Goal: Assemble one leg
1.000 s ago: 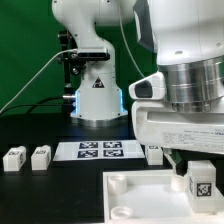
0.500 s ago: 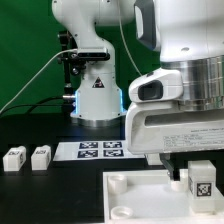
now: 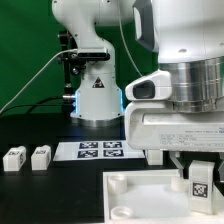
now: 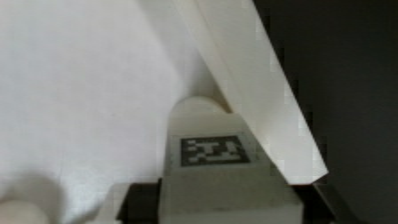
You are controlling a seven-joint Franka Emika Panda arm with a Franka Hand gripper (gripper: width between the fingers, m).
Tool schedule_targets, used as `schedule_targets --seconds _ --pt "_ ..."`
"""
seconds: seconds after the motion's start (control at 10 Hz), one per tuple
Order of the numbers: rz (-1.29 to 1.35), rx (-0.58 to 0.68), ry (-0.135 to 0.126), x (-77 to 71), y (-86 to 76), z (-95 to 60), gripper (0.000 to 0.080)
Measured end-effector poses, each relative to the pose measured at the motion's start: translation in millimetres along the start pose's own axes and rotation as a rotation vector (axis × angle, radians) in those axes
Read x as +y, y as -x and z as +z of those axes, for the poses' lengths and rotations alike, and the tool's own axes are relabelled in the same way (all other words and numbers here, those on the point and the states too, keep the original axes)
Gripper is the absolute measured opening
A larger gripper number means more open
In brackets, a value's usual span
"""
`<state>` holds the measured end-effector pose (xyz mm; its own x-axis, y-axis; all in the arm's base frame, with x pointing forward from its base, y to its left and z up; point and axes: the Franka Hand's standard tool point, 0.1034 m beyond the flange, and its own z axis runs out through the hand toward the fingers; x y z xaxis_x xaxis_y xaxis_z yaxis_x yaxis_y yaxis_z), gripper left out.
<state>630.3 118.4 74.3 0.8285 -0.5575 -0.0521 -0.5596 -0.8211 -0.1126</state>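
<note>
My gripper is shut on a leg, a small white block with a black-and-white tag, and holds it upright over the exterior view's right part of the big white tray-like piece. In the wrist view the held leg fills the space between the dark fingers, its tag facing the camera, just beside the tray's raised rim. Whether the leg touches the tray surface cannot be told. Two more legs lie on the black table at the exterior view's left.
The marker board lies flat between the two loose legs and the arm. The arm's white base stands behind it. A round corner socket shows in the tray near its front left.
The gripper has closed on the leg. The loose legs and marker board have not moved.
</note>
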Motion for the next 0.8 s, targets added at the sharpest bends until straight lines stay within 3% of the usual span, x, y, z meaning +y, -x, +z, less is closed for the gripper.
schedule_targets --seconds 0.6,0.8 --pt "0.95 -0.042 -0.016 -2.6 0.3 3.0 0.0295" --pt "1.047 -0.048 -0.022 -2.5 -0.7 3.2 0.0295"
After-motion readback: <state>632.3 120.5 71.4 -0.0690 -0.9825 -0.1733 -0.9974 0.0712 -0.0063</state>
